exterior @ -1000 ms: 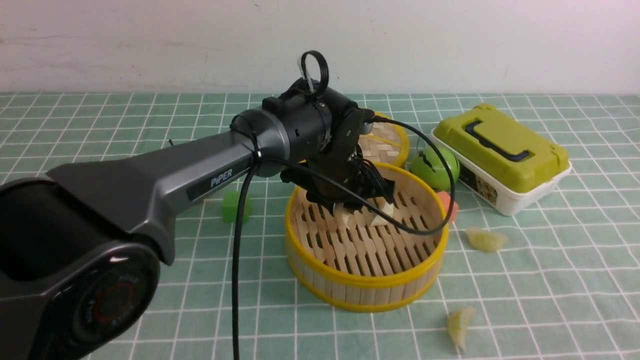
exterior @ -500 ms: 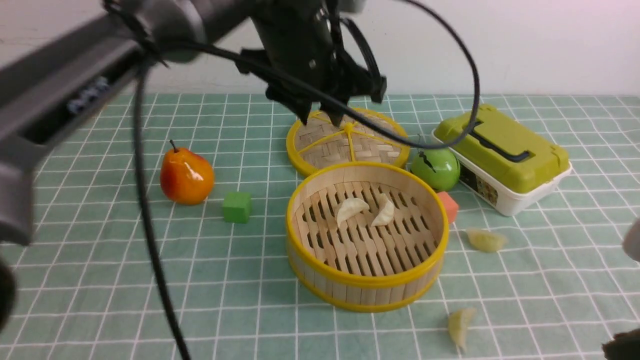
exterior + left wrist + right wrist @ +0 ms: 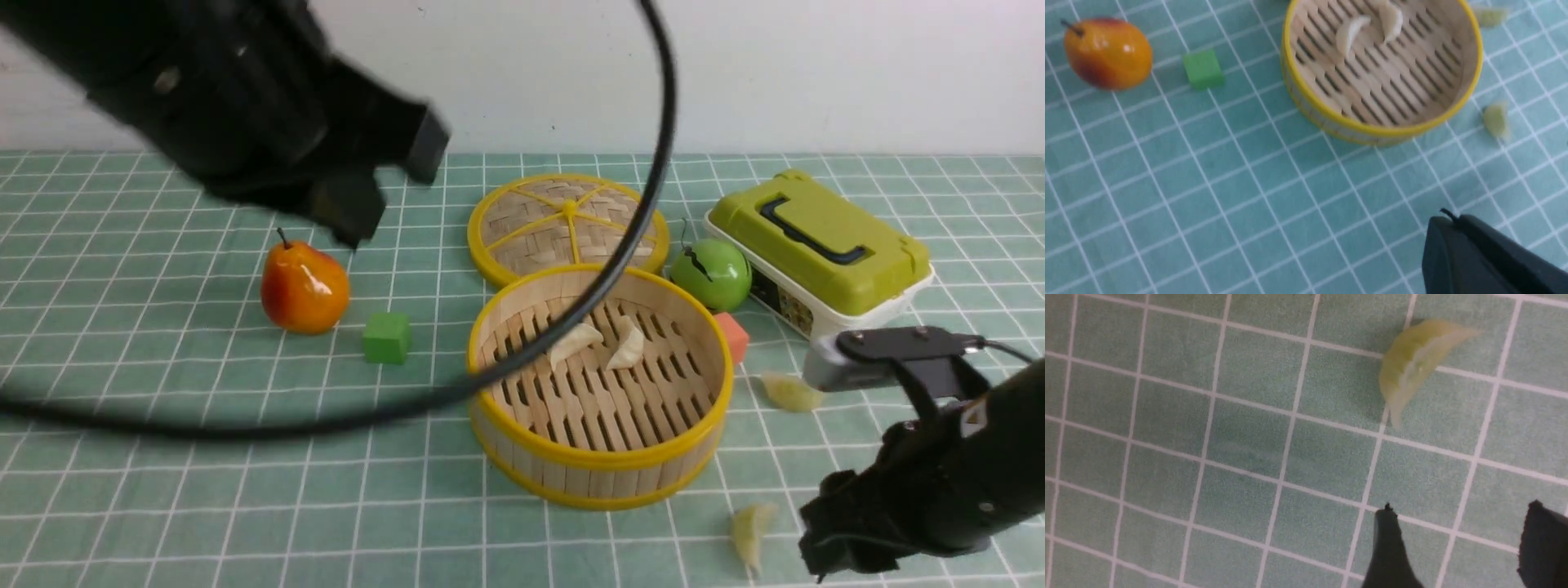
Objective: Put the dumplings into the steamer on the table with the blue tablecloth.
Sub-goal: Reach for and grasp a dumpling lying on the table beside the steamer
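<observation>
Where the round wooden-slat steamer sits, two crescent dumplings lie inside.

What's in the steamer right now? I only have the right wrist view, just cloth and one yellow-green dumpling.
Observer: Two white dumplings lie side by side on the floor of the steamer.
Operator: Any more left outside?
Observer: Yes, a second yellow-green dumpling lies on the cloth, just right of the steamer.
Operator: And the left arm?
Observer: The left gripper is shut with nothing seen in it, raised above the pear, left of the steamer.
</observation>
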